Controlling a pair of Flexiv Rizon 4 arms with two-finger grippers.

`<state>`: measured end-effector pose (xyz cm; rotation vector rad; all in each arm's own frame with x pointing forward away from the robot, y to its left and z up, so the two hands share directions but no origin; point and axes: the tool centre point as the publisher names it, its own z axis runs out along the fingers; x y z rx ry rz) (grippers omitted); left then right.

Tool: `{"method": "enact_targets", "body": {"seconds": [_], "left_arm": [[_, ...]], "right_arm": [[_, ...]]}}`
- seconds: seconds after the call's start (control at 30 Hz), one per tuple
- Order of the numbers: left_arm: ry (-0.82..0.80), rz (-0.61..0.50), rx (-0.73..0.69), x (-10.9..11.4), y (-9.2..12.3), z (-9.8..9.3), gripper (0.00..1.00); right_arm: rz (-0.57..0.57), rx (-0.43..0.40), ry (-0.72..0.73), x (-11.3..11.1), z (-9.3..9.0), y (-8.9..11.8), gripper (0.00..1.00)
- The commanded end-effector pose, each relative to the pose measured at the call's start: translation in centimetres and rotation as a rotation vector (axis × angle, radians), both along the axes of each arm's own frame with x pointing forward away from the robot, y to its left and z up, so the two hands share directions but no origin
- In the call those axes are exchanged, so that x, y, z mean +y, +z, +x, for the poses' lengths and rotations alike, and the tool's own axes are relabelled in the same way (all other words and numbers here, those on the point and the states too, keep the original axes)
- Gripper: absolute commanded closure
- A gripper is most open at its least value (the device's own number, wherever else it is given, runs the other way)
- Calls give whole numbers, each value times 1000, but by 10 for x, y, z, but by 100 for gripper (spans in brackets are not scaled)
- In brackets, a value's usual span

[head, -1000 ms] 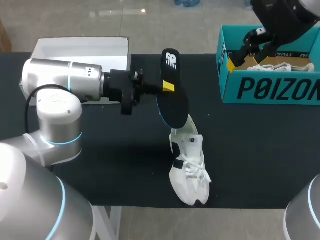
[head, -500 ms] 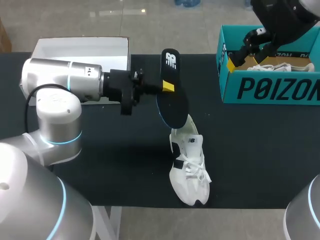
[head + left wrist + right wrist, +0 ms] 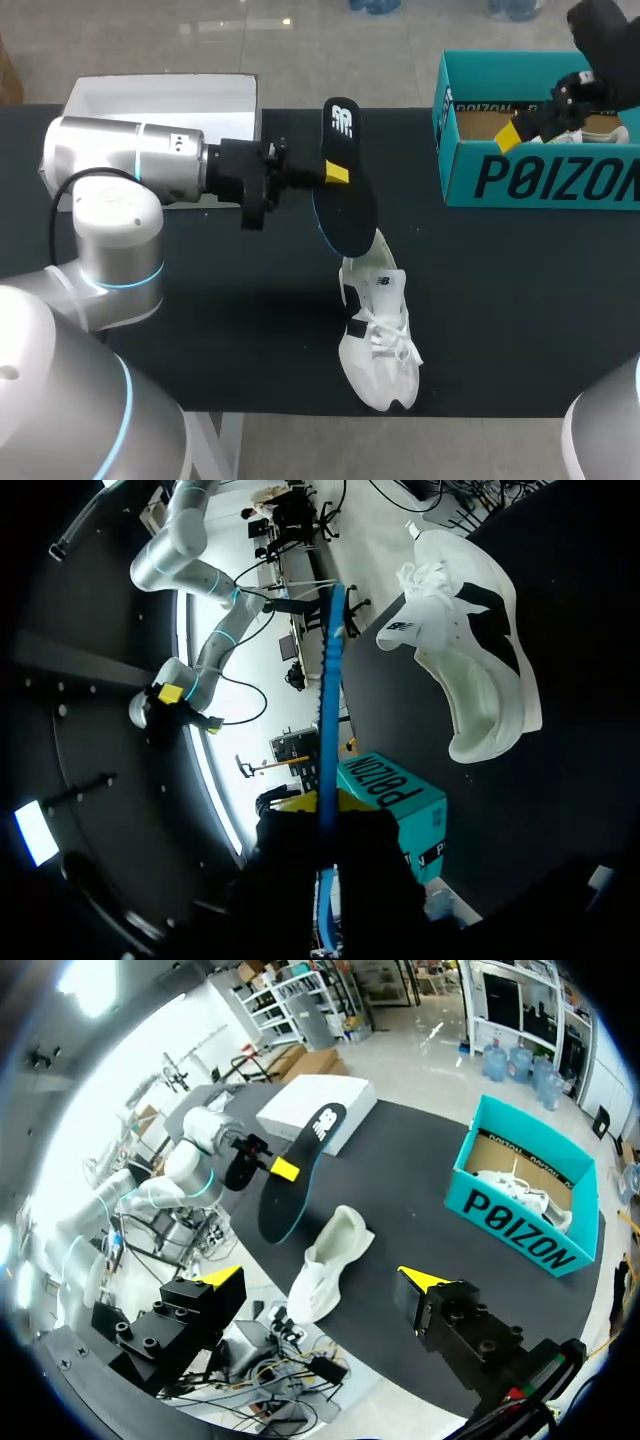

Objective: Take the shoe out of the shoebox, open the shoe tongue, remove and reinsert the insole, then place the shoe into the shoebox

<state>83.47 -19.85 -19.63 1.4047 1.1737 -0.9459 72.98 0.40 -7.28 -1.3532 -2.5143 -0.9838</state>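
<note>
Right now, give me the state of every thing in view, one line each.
White shoe: sole down on the table, laced.
Insole: out of the shoe, held on edge above the table.
Left gripper: shut on the insole.
Shoebox: open, a second shoe inside.
White lid: lying apart from the shoebox, at the table's far left.
Right gripper: open, empty.
</note>
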Motion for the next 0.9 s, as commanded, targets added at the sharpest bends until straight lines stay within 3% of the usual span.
{"method": "enact_targets", "body": {"seconds": [0.03, 0.2, 0.5, 0.73, 0.9], "left_arm": [[3, -2, -3, -1, -1, 0, 100], [3, -2, -3, -1, -1, 0, 100], [3, -2, -3, -1, -1, 0, 100], [3, -2, -3, -1, -1, 0, 100], [3, -2, -3, -1, -1, 0, 100]], "right_arm": [[400, -79, 59, -10, -11, -35, 0], [490, -44, 107, -2, 2, -41, 0], [464, 80, 181, 10, 30, -36, 0], [495, 169, 233, 20, 55, -44, 0], [524, 186, 291, 34, 72, -54, 0]]}}
